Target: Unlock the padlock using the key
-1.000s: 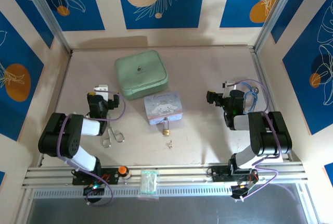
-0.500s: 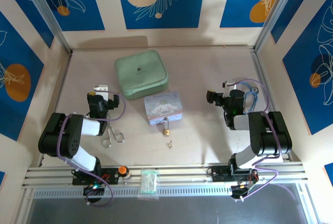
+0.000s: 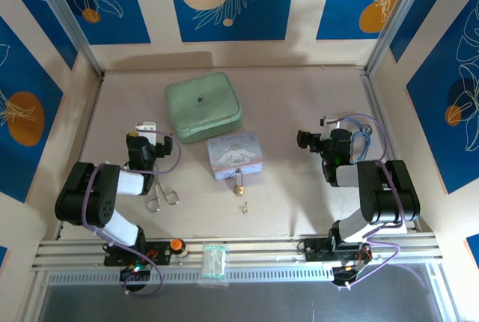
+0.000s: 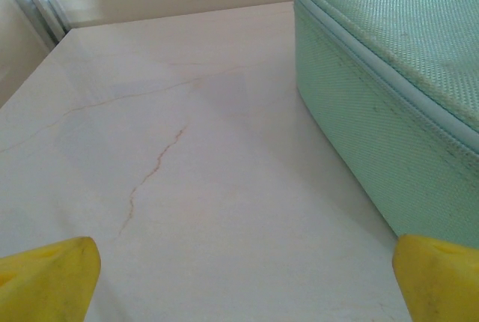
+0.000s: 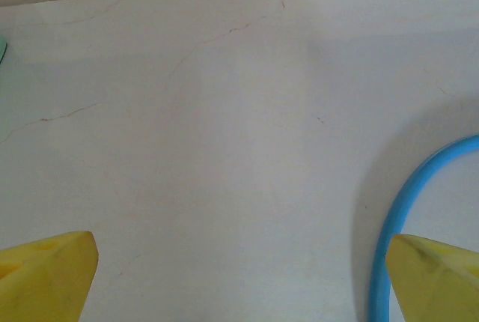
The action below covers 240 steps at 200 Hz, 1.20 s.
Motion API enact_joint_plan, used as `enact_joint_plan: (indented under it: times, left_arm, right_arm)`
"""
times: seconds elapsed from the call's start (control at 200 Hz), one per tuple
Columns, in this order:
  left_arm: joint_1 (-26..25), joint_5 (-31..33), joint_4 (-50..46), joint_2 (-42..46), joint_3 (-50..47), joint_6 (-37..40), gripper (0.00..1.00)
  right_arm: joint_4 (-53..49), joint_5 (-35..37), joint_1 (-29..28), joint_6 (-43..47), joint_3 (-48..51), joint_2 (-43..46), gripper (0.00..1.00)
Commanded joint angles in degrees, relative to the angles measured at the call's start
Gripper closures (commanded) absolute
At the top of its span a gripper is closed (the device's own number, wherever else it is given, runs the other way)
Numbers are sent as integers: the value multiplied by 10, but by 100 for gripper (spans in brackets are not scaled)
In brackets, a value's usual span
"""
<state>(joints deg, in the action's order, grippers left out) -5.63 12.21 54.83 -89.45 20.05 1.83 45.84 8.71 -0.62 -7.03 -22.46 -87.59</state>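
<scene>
The small brass padlock (image 3: 239, 187) lies on the table just in front of the pastel cartoon tin (image 3: 235, 155). The tiny pale key (image 3: 242, 206) lies loose a little nearer than the padlock. My left gripper (image 3: 145, 127) hovers at the left, well away from both. In the left wrist view its yellow fingertips (image 4: 46, 277) stand wide apart, so the left gripper (image 4: 243, 288) is open over bare table. My right gripper (image 3: 329, 122) sits at the right, far from the lock. The right gripper (image 5: 239, 284) is also open, and nothing lies between its fingertips (image 5: 438, 273).
A mint-green zip case (image 3: 203, 106) stands behind the tin and close to my left fingers (image 4: 397, 90). Silver scissors (image 3: 160, 197) lie by the left arm. A blue cable loop (image 5: 404, 210) curls beside my right fingers. A small packet (image 3: 214, 260) rests on the front rail.
</scene>
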Motion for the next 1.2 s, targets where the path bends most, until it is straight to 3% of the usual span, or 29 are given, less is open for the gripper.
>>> enact_joint_plan:
  times: [0.0,0.125,0.285,0.385,0.445,0.505,0.585,0.675,0.745,0.79,0.951,1.026,1.196]
  left_arm:
    - [1,19,0,8,7,-10,1]
    - [-5,16,-56,40,22,0,1]
    - [-12,68,-162,113,48,-7,1]
    - [-12,83,-254,167,70,-68,1]
    - [-10,62,-277,213,64,-148,1]
    - [-7,22,-233,254,35,-221,1]
    - [1,-48,-150,283,-11,-310,1]
    - [6,-95,-223,299,16,-373,1]
    - [6,-145,-223,312,11,-395,2]
    - [4,-173,-293,329,31,-404,1]
    - [-25,-217,-578,367,118,-395,1]
    - [-62,-228,-640,373,137,-383,1]
    - [-193,-155,-725,373,170,-384,1]
  right_arm:
    - [4,-8,3,5,-13,10,1]
    - [-63,0,-1,6,-30,51,1]
    - [-177,14,-24,5,-54,132,1]
    - [-242,9,-37,-37,-68,186,1]
    - [-295,-7,-41,-73,-80,217,1]
    - [-350,-28,-34,-132,-98,245,1]
    - [-417,-127,0,-179,-124,258,1]
    - [-492,-226,20,-197,-162,255,1]
    - [-551,-228,15,-199,-180,258,1]
    - [-594,-211,5,-197,-189,264,1]
    - [-696,-154,-60,-221,-190,294,2]
    - [-716,-119,-118,-230,-174,314,3]
    - [-777,23,-296,-290,-161,329,7]
